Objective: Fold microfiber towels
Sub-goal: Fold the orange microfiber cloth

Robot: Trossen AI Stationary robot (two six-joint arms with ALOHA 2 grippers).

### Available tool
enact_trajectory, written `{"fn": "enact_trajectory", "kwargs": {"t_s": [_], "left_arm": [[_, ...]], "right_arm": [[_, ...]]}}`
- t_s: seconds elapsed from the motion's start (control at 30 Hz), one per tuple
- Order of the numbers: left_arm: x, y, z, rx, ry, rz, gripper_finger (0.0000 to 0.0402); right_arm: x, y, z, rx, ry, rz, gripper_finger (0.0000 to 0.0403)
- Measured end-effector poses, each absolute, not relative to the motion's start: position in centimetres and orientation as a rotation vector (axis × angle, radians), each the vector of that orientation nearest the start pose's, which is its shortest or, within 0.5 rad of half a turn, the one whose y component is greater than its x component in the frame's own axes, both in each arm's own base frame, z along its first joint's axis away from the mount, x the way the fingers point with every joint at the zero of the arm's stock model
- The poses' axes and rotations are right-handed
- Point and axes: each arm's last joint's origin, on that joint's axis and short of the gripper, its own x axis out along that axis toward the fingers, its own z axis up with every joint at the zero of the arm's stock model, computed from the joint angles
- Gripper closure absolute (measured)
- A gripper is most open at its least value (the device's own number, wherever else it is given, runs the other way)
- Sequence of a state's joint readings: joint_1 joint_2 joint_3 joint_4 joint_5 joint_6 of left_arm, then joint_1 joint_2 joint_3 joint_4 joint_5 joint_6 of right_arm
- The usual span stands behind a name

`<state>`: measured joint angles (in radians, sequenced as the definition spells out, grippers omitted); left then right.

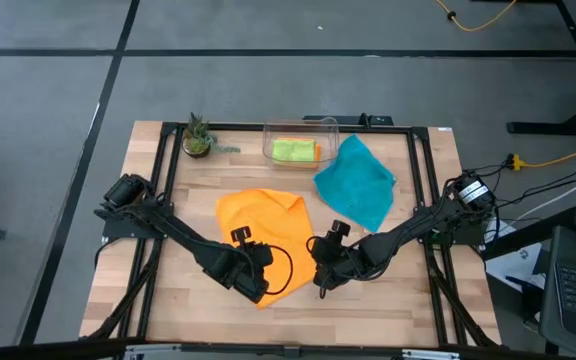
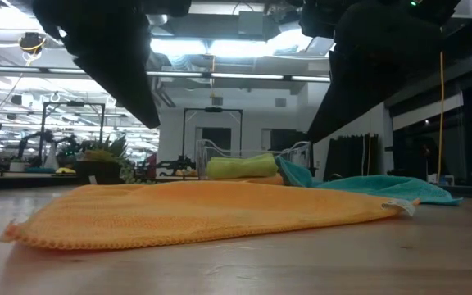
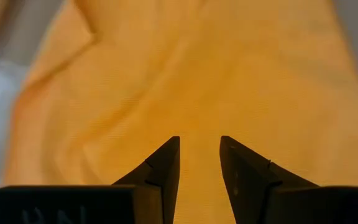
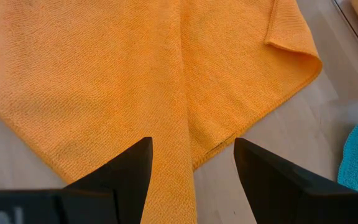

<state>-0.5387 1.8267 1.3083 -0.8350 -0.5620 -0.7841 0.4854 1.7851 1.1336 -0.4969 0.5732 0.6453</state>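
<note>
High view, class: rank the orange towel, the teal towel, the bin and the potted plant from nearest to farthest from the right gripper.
1. Orange towel: beside the right gripper, on its left, mid-table.
2. Teal towel: just behind the gripper, toward the table's far side.
3. Bin: at the far edge, centre.
4. Potted plant: far-left corner.

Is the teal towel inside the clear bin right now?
No, the high view shows the teal towel lying on the table beside the clear bin, which holds only folded lime green and orange cloths.
</note>
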Motion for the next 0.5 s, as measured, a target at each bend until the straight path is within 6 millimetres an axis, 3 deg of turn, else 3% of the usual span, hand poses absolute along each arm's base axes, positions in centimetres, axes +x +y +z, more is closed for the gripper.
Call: {"fn": "enact_trajectory", "kwargs": {"t_s": [0.23, 0.5], "left_arm": [[30.6, -18.7, 20.0, -0.107, 1.066, 0.280, 0.0293], [30.9, -21.1, 20.4, -0.153, 0.955, 0.149, 0.0293]], "right_arm": [[31.6, 14.6, 17.8, 0.029, 0.877, -0.386, 0.0173], [31.5, 14.8, 17.7, 0.062, 0.918, -0.330, 0.0173]]}}
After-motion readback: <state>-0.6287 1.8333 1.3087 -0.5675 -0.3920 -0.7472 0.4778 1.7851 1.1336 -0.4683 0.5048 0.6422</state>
